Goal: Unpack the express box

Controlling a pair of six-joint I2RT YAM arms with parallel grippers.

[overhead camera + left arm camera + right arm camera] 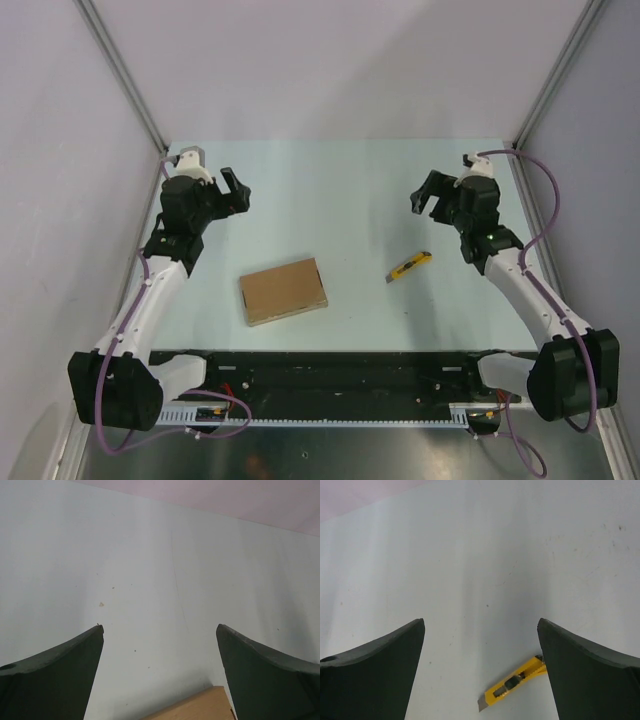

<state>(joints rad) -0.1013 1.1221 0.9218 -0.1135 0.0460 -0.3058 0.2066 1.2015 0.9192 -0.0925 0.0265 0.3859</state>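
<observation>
The express box (pixel 284 290) is a flat brown cardboard box, lid down, lying near the front middle of the pale table. One corner of the box (pixel 200 707) shows at the bottom of the left wrist view. My left gripper (pixel 238 189) hovers above the table at the back left, open and empty, its gap (pixel 160 630) over bare table. My right gripper (pixel 424 194) hovers at the back right, also open and empty, its gap (pixel 481 625) over bare table.
A yellow-black utility knife (pixel 409 266) lies right of the box, its blade tip pointing toward the front; the knife (pixel 512 685) also shows low in the right wrist view. Pale walls and metal corner posts (pixel 128 80) enclose the table.
</observation>
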